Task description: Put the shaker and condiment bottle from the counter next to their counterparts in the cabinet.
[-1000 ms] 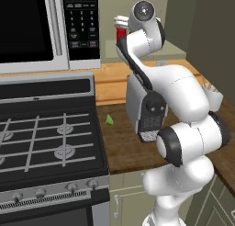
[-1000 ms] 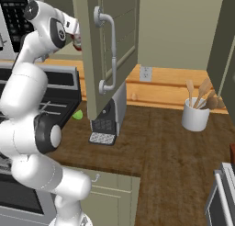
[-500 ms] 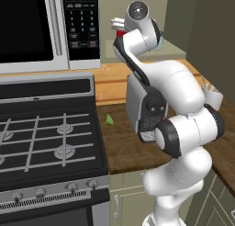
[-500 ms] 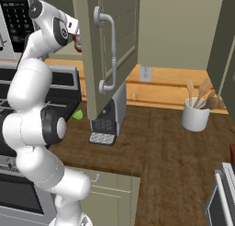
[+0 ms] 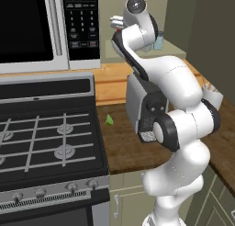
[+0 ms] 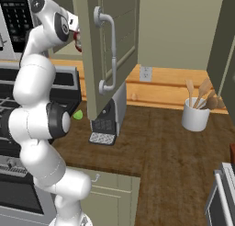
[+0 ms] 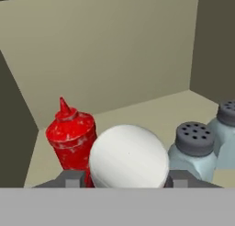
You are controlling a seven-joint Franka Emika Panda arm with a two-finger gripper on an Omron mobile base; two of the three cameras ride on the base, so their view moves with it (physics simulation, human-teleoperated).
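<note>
Hand view: hand (image 7: 126, 180) grips the squat white-capped condiment bottle (image 7: 128, 157) over the pale cabinet shelf (image 7: 151, 112), between the tall red squeeze bottle (image 7: 69, 140) and two grey-capped glass shakers (image 7: 194, 149). Risk: lowering nudges either neighbour, toppling it.

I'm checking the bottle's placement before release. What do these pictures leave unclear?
- Hand view: the condiment bottle shows its white cap; the cap hides its body and base, so shelf contact is unknown.
- Hand view: the right shaker is cut by the frame edge.
- Left base view: the arm hides the held bottle and most of the cabinet.
</note>
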